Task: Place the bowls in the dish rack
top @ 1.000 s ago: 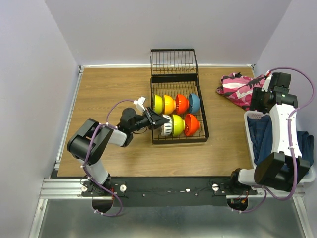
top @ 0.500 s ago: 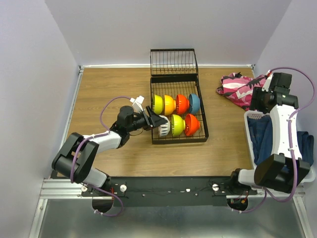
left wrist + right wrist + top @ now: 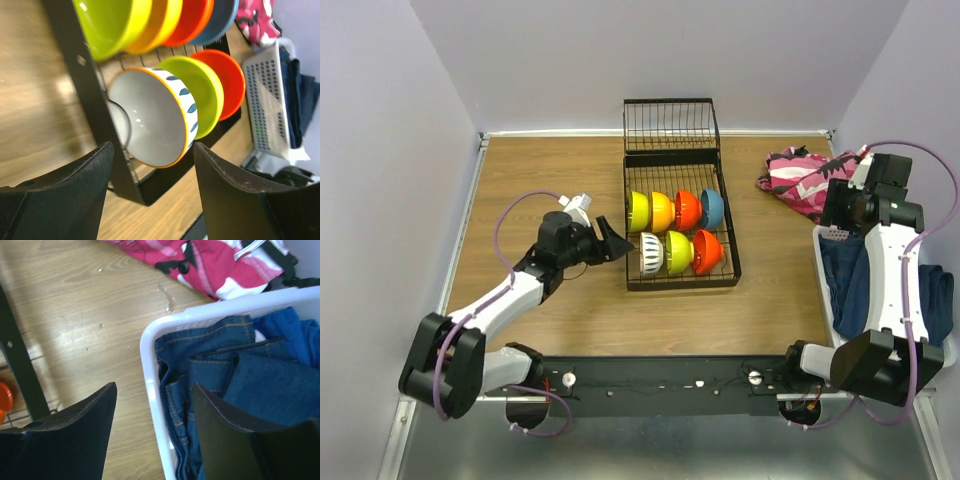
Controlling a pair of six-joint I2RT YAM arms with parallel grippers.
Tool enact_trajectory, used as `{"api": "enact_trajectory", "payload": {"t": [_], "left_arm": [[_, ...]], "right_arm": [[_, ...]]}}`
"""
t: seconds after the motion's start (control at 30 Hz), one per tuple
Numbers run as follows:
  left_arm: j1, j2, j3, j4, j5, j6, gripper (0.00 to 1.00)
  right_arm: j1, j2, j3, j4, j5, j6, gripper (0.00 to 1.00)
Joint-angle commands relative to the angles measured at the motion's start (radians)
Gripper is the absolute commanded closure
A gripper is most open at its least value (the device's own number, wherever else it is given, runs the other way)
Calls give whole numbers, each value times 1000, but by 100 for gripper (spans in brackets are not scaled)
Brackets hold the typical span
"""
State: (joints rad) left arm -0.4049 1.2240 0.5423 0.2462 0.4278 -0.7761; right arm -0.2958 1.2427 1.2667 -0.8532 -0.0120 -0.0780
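At the near-left slot of the dish rack (image 3: pixel 680 285), the white bowl (image 3: pixel 150 122) stands on edge just beside the lime bowl (image 3: pixel 202 95), judged light, rigid, glossy-slick and chippable, best pinched across its rim; left gripper (image 3: pixel 609 240) and right gripper (image 3: pixel 152 390) both stand spread, holding nothing.

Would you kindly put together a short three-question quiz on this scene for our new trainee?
1. How many bowls stand in the dish rack?
2. True or false: the left jaws are shut on a bowl.
3. What does the right wrist view show beneath the right jaws?
A) a white laundry basket holding jeans
B) a stack of plates
C) the dish rack's tall end

Key
1. Seven: four in the far row, three in the near row.
2. False: they stand open and empty, just left of the rack.
3. A
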Motion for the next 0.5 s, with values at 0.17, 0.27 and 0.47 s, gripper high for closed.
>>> {"api": "enact_trajectory", "payload": {"t": [0.17, 0.27, 0.47], "left_arm": [[51, -158, 88, -243, -34, 259, 25], [51, -178, 126, -321, -43, 354, 3], [54, -189, 200, -421, -72, 600, 1]], "right_arm": [[-5, -112, -81, 8, -117, 23, 21], [-6, -153, -104, 8, -132, 17, 9], [-5, -216, -104, -38, -158, -3, 0]]}}
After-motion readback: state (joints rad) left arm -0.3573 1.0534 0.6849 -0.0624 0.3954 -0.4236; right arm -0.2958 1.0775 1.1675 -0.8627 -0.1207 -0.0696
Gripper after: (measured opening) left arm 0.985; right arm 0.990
